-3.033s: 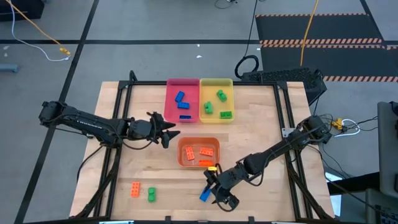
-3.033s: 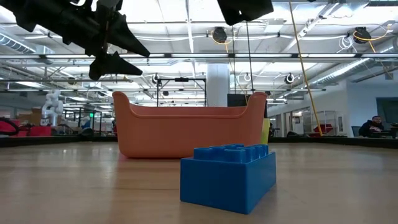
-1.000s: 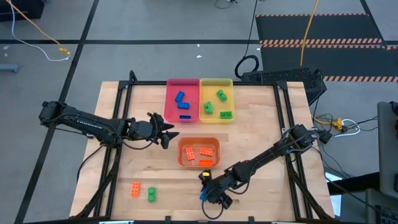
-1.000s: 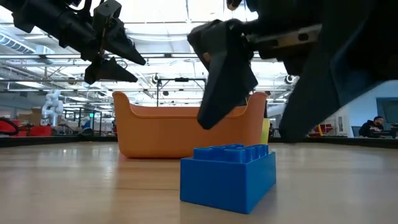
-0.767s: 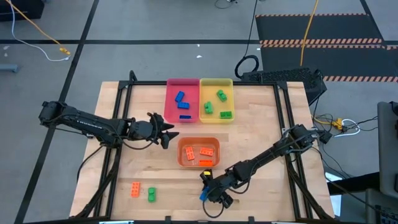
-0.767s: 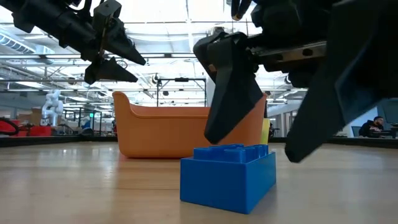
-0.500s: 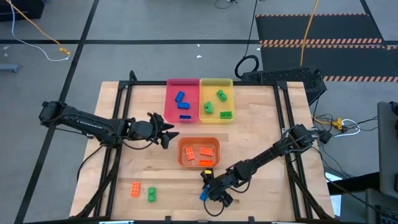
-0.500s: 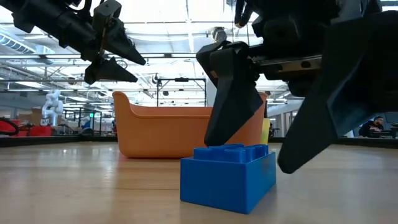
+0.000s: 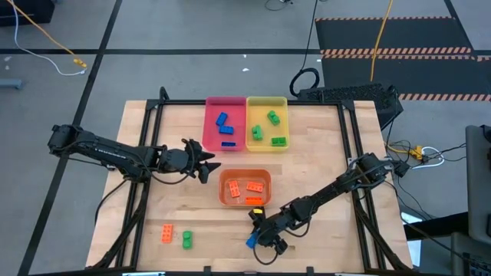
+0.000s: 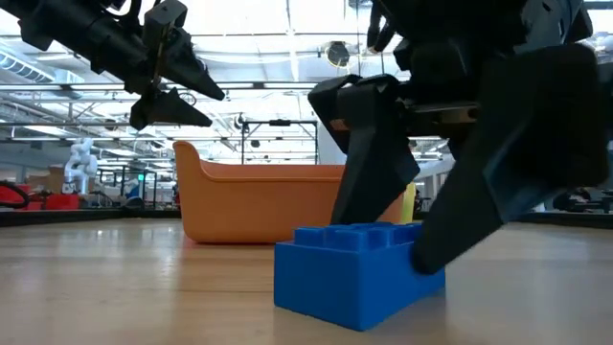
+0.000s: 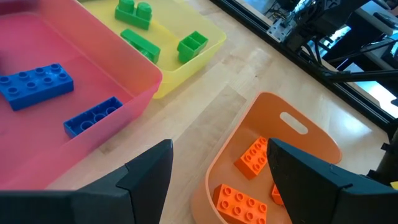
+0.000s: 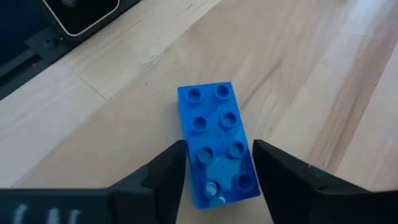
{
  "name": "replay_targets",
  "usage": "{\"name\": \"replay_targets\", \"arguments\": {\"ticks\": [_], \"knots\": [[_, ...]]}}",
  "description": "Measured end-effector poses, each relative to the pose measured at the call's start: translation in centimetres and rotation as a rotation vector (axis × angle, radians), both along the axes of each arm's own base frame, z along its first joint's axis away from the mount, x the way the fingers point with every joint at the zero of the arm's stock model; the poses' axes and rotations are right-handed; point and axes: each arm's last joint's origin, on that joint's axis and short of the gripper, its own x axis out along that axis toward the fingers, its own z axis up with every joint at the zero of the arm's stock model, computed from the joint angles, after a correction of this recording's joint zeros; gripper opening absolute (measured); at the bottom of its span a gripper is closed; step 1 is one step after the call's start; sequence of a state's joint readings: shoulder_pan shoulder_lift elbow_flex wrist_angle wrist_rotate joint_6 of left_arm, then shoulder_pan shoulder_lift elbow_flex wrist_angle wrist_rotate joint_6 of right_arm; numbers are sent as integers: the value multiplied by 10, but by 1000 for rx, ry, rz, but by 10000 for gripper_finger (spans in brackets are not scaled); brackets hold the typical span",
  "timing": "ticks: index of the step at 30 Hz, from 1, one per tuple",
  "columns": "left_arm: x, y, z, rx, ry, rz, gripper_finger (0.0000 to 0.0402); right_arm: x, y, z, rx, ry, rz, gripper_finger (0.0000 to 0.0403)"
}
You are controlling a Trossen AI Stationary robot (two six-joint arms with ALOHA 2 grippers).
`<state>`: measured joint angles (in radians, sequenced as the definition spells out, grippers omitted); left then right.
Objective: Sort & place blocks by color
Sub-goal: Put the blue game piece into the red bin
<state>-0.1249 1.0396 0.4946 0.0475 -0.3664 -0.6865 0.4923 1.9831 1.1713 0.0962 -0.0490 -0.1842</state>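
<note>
Near table edge | right gripper (image 12: 214,171) fingers closing around blue block (image 12: 217,140) | low view: one end lifted | left gripper (image 11: 217,171) open, hovering

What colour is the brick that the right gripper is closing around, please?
The brick is blue, with the right gripper straddling it; the right wrist view shows it best.

No text, label, brand, number or sign can be read in any of the views; none shows on the blocks, the trays, the arms or the table; the room behind the table offers no legible lettering either.
</note>
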Motion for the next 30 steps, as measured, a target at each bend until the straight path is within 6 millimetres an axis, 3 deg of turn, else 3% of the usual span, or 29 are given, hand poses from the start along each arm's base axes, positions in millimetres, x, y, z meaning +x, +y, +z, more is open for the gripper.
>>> {"name": "replay_targets", "arguments": {"ticks": [5,14,23,30], "knots": [[0,0,0,0,0,0,260,-1,3,1,-1,-6,5,122],[0,0,0,5,2,-3,260,-5,8,6,-8,-24,-12,113],[0,0,1,8,-5,0,260,-13,-2,75,-17,-242,-35,113],[1,1,3,59,-18,6,260,-17,-37,124,-74,-387,-162,113]]}}
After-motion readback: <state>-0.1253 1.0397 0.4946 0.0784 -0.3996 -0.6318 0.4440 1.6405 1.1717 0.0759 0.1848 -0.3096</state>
